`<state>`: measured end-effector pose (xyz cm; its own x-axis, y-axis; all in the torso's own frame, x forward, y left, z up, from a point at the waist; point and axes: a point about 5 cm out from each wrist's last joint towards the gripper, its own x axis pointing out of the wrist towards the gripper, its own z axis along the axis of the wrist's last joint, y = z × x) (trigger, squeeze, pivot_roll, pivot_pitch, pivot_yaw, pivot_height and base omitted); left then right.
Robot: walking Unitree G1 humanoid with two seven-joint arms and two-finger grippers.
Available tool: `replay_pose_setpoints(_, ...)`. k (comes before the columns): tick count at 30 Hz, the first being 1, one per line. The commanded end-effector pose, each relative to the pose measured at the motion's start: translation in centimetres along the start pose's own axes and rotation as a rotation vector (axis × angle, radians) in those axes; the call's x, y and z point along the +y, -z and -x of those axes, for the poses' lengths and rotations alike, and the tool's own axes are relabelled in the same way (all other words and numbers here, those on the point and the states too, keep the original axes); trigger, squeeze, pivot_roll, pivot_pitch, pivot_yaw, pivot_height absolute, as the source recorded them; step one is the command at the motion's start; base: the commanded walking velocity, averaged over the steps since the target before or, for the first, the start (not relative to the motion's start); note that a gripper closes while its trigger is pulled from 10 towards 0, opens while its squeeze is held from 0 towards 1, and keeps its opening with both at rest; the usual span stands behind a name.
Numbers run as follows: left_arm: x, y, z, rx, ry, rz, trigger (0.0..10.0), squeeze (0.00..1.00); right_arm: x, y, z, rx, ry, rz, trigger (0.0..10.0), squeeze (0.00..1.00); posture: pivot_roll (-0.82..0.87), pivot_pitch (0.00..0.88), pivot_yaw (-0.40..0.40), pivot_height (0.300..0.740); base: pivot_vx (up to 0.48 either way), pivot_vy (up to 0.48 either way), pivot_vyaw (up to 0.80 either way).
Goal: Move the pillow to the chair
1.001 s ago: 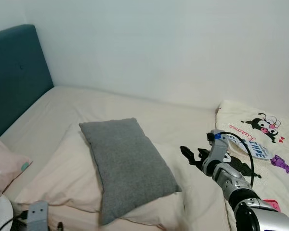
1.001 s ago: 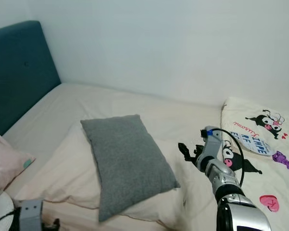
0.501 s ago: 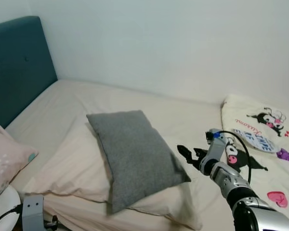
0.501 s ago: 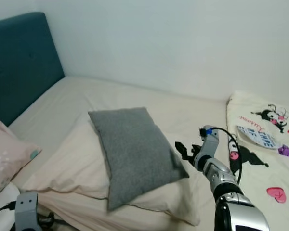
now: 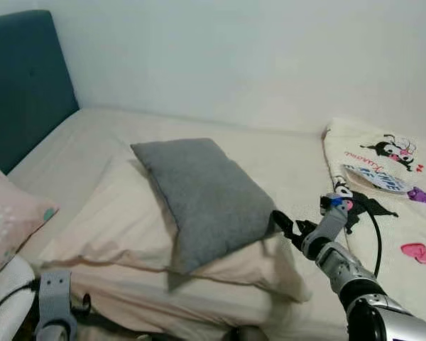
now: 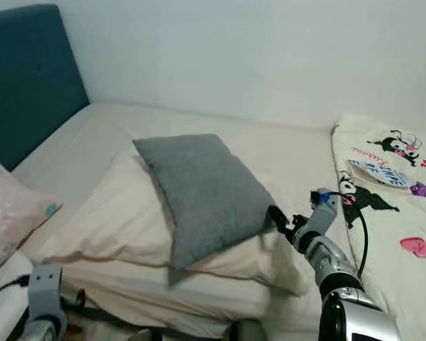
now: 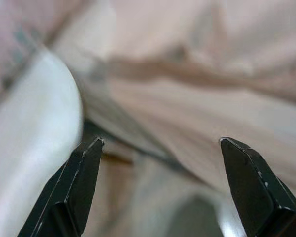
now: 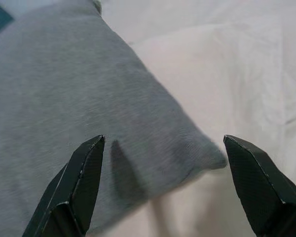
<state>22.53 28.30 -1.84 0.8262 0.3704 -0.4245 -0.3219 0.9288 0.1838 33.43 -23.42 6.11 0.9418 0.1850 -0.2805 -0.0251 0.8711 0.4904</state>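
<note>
Grey rectangular fabric pillow (image 5: 202, 195) lies on top of a larger cream pillow (image 5: 121, 234), mid-bed. Long axis runs diagonally: one short end points toward the dark teal upholstered headboard (image 5: 21, 85) and the white wall (image 5: 234, 50), the other toward the bed's near edge. Its near-right corner overhangs the cream pillow slightly. Surface is a fine, matte knit weave, plump in the middle, corners soft.

Right gripper (image 5: 284, 226) is at the grey pillow's right-hand long edge, near that corner, black fingers spread wide. In the right wrist view the two fingertips (image 8: 84, 168) straddle the corner; contact cannot be told.

Left gripper (image 7: 160, 148) hangs low by the bed's near-left corner, jaws wide apart, nothing between them; the wrist view is blurred, showing cream bedding and a white rounded surface.

Cream sheet (image 5: 270, 156) covers the bed (image 6: 92, 135), lightly wrinkled. Pink dotted pillow (image 5: 11, 227) at the left edge. Cartoon-print cream blanket (image 5: 390, 185) along the right edge.
</note>
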Motion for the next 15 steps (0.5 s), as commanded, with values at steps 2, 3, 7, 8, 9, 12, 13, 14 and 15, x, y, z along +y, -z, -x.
replay_pose_setpoints(2, 0.2, -1.0, -0.3, -0.048, 0.011, -0.039, 10.0, 0.0, 0.0, -0.2, 0.0, -0.036, -0.001, -0.059, 10.0, 0.0, -0.06, 0.0, -0.056, 0.617, 0.0, 0.0, 0.0)
replay_pose_setpoints(3, 0.2, -1.3, -0.3, -0.063, 0.014, -0.049, 10.0, 0.0, -0.1, -0.2, 0.0, -0.046, 0.002, -0.085, 10.0, 0.0, -0.06, 0.0, -0.056, 0.617, 0.0, 0.0, 0.0)
replay_pose_setpoints(7, 0.1, -2.0, -0.3, -0.11, 0.043, -0.156, 10.0, 0.0, -0.2, -0.3, 0.0, -0.089, 0.027, -0.215, 10.0, 0.0, -0.05, 0.0, -0.046, 0.617, 0.0, 0.0, 0.0)
replay_pose_setpoints(8, 0.1, -2.1, -0.3, -0.121, 0.049, -0.181, 10.0, 0.0, -0.2, -0.3, 0.0, -0.097, 0.034, -0.241, 10.0, 0.0, -0.05, 0.0, -0.046, 0.617, 0.0, 0.0, 0.0)
replay_pose_setpoints(9, 0.1, -2.1, -0.2, -0.128, 0.052, -0.192, 10.0, 0.0, -0.2, -0.2, 0.0, -0.102, 0.039, -0.252, 10.0, 0.0, -0.05, 0.0, -0.046, 0.617, 0.0, 0.0, 0.0)
replay_pose_setpoints(12, 0.2, -2.1, 0.0, -0.137, 0.055, -0.196, 10.0, 0.0, -0.3, -0.2, 0.1, -0.108, 0.045, -0.267, 10.0, 0.0, -0.05, 0.0, -0.041, 0.617, 0.0, 0.0, 0.0)
replay_pose_setpoints(13, 0.2, -2.1, 0.0, -0.137, 0.055, -0.196, 10.0, 0.0, -0.3, -0.2, 0.1, -0.108, 0.045, -0.267, 10.0, 0.0, -0.05, 0.0, -0.041, 0.617, 0.0, 0.0, 0.0)
replay_pose_setpoints(14, 0.5, -2.3, 0.2, -0.157, 0.062, -0.223, 10.0, 0.0, -0.5, -0.1, 0.1, -0.118, 0.068, -0.304, 10.0, 0.0, -0.03, 0.0, -0.037, 0.617, 0.0, 0.0, 0.0)
replay_pose_setpoints(15, 0.8, -2.6, 0.3, -0.179, 0.069, -0.251, 10.0, 0.0, -0.6, 0.0, 0.2, -0.126, 0.09, -0.333, 10.0, 0.0, -0.03, 0.0, -0.035, 0.617, 0.0, 0.0, 0.0)
